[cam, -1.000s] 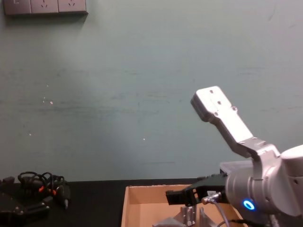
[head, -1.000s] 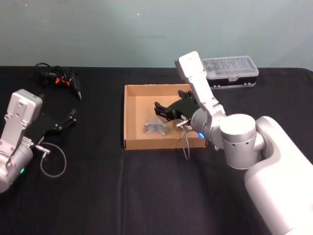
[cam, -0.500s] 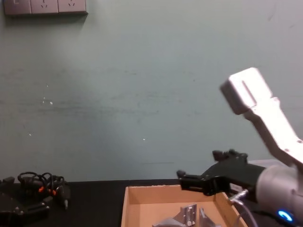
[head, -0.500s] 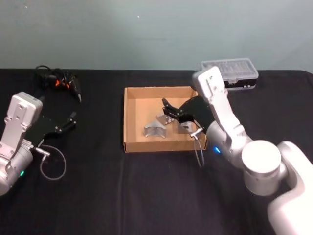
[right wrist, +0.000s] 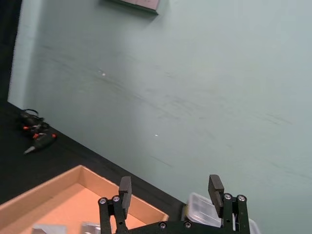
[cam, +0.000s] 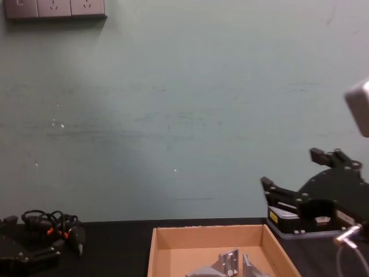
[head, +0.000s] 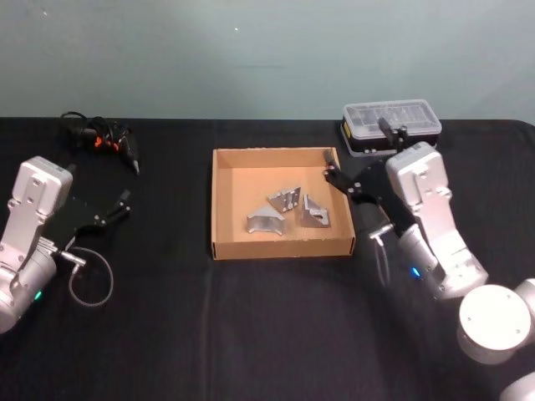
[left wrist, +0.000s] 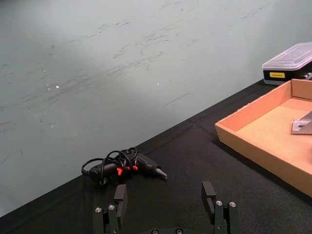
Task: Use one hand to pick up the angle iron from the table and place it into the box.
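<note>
Three silver angle irons lie loose on the floor of the tan cardboard box in the middle of the black table. My right gripper hangs open and empty just beyond the box's right wall, above the table. The right wrist view shows its fingers spread wide, with the box below them. From the chest, the right gripper is raised to the right of the box and the angle irons. My left gripper rests open at the far left.
A black plastic case with a clear lid stands at the back right, right behind the right gripper. A black tool with coiled cables lies at the back left. A loose cable loop lies by the left arm.
The right gripper has drawn back out of the box, rightward past its right wall, leaving an angle iron inside. The left arm has stayed still.
</note>
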